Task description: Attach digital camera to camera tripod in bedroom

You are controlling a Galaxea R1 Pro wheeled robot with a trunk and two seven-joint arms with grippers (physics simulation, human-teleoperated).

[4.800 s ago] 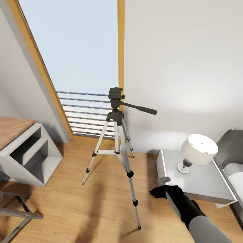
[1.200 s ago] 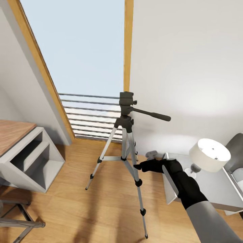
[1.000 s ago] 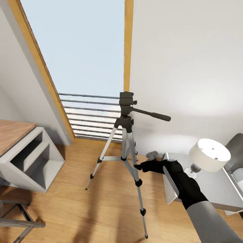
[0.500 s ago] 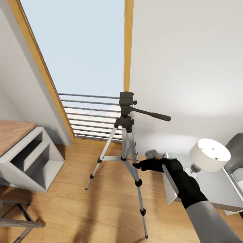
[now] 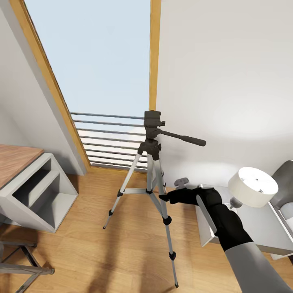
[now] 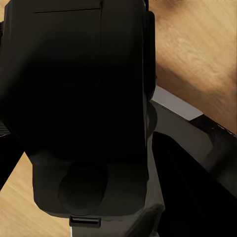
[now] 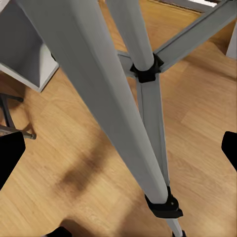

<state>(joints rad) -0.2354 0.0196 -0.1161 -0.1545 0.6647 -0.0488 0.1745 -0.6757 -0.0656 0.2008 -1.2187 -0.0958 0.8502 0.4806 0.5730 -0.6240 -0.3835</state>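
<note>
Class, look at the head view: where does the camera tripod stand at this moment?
The camera tripod stands mid-picture on the wood floor, before the window's right frame, with the white nightstand to its right and the right end effector at its near leg.

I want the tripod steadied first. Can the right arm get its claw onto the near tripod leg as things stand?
Probably yes: the right claw is already beside the camera tripod, its fingertips wide either side of the leg in the wrist view, nothing between.

The big black camera (image 6: 84,103) sits so close in the left wrist view that it hides the left gripper, so its fingers cannot be seen. In the right wrist view the tripod (image 7: 140,74) is cut off at the top. The right gripper's (image 5: 167,198) fingertips show clearly on either side of the tripod leg.
</note>
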